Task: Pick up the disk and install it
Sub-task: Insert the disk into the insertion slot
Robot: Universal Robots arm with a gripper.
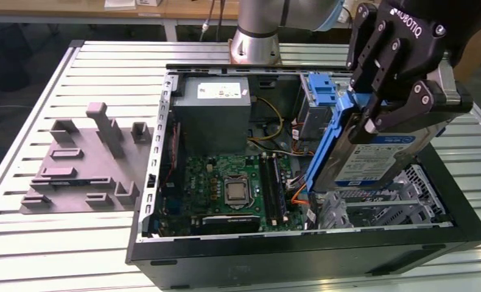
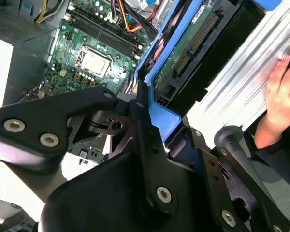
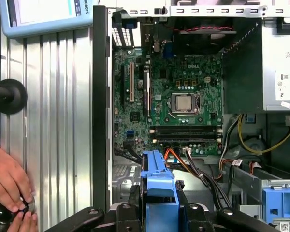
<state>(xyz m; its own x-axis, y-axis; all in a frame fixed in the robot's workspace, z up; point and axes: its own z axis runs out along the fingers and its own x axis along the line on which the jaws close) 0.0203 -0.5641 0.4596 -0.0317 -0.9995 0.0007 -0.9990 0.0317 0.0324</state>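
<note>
The disk [image 1: 377, 156] is a silver-grey drive with a blue-and-white label and blue rails. It hangs tilted on edge over the front part of the open computer case [image 1: 305, 258], towards the exterior view's right. My gripper [image 1: 405, 121] is shut on it from above, one black finger on each side. In both wrist views a blue rail of the disk [image 3: 157, 178] pokes out between the fingers [image 3: 130, 208]. The second wrist view shows the disk's [image 2: 188, 53] circuit-board face and connector. A perforated metal bay [image 1: 391, 204] lies just under the disk.
Inside the case are the green motherboard [image 1: 232, 182], a grey power supply box [image 1: 212, 112], orange and yellow cables and a cage with a blue latch [image 1: 322, 91]. A grey fixture block [image 1: 86, 164] sits on the slatted table. A person's hand [image 3: 9, 186] rests beside the case.
</note>
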